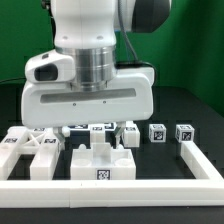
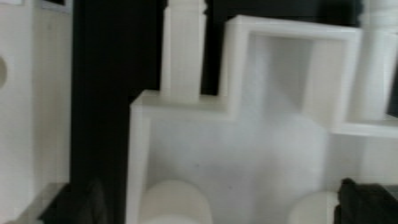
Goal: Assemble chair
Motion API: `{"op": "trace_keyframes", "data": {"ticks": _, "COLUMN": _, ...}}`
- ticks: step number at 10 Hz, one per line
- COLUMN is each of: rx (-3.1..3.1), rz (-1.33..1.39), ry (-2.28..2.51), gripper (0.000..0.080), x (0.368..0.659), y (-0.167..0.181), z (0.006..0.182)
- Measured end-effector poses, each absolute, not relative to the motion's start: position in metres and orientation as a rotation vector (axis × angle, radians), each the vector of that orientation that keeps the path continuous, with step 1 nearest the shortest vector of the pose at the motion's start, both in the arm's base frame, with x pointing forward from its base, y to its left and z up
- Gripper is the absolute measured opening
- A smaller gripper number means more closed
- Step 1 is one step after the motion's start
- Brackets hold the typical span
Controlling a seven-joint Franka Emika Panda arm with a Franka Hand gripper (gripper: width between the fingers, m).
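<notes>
A white notched chair piece (image 1: pixel 100 160) with a square tag on its front stands in the middle of the table. In the wrist view it fills the picture (image 2: pixel 231 140), very close. My gripper (image 1: pixel 98 134) hangs low right above and behind it, open wide, with one dark finger beside the piece (image 2: pixel 214 206) and the other over it. Nothing is held. A white frame piece with a triangular opening (image 1: pixel 44 156) and a tagged flat part (image 1: pixel 17 141) lie at the exterior view's left. Two small tagged cubes (image 1: pixel 157 132) (image 1: pixel 184 132) stand at the right.
The long white L-shaped border rail (image 1: pixel 110 190) runs along the front and up the exterior view's right side. The gripper's broad white body hides more small tagged parts behind the notched piece. Another white part with a rectangular opening (image 2: pixel 285 60) lies just beyond it.
</notes>
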State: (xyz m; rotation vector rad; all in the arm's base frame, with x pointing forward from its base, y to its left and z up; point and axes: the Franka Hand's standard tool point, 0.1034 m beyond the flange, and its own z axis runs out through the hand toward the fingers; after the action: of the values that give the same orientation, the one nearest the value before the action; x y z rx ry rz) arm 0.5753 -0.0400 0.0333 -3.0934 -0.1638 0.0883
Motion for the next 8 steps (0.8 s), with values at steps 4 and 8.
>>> {"op": "trace_keyframes", "data": {"ticks": 4, "rx": -3.099, "rz": 0.071, "ry": -0.171, "gripper": 0.0527, "x": 0.575, "y": -0.0419, "z": 0.021}}
{"op": "trace_keyframes", "data": {"ticks": 8, "rx": -3.099, "rz": 0.072, "ry": -0.171, "gripper": 0.0093, "x": 0.5749, "y": -0.0417, "z": 0.0207}}
